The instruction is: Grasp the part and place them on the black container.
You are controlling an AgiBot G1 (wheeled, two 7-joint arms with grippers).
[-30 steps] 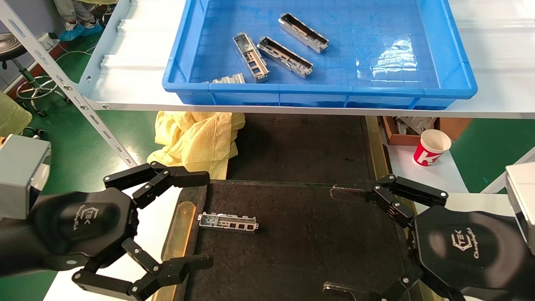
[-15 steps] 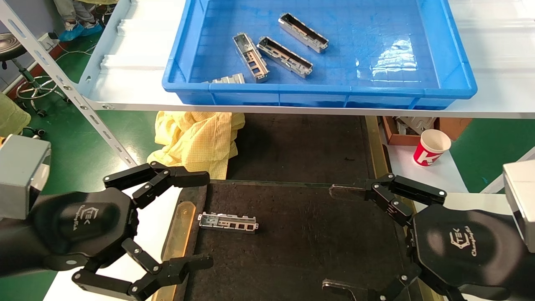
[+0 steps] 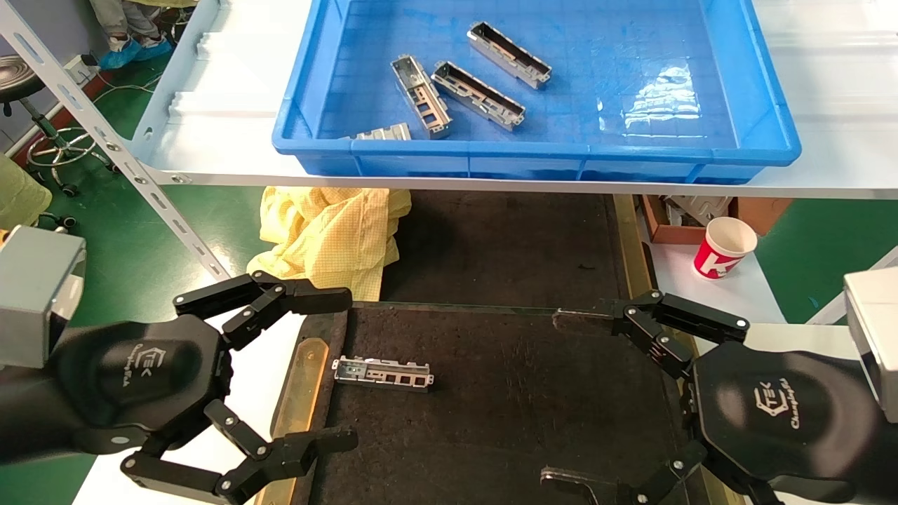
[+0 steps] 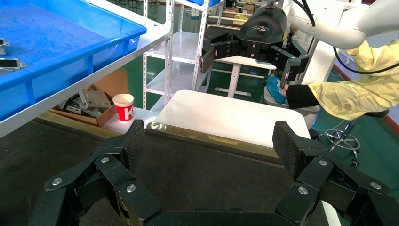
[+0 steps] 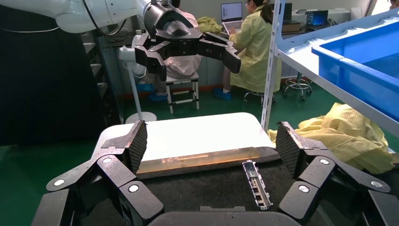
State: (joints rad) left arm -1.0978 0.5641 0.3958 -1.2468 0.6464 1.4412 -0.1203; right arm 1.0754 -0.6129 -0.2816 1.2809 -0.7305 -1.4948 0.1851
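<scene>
One part [image 3: 383,372] lies flat on the black tray [image 3: 519,414], near the tray's left edge and just beside the brass strip [image 3: 297,393] that runs along that side; its long axis runs across the tray. In the right wrist view the same part [image 5: 256,183] shows lying close to that strip [image 5: 202,159].

The left gripper [image 3: 335,370] hangs over the tray's left edge, jaws wide apart and empty, one finger near the tray's far left corner and the other near its near left edge. The part sits just beyond the fingertips, touching neither. The right gripper [image 3: 565,400] hangs over the tray's right side, jaws also spread wide and holding nothing, well apart from the part.

On the shelf [image 3: 210,98] above and behind the tray stands a blue bin [image 3: 765,133]. Three more parts [image 3: 477,95] lie inside it toward its left half, two touching at one end in a V and the third just beyond them; a fourth [image 3: 382,132] rests against the bin's front wall near the left corner.

A yellow cloth [image 3: 330,235] lies bunched under the shelf at the tray's far left, and a red-and-white cup [image 3: 725,247] stands past the tray's right edge
</scene>
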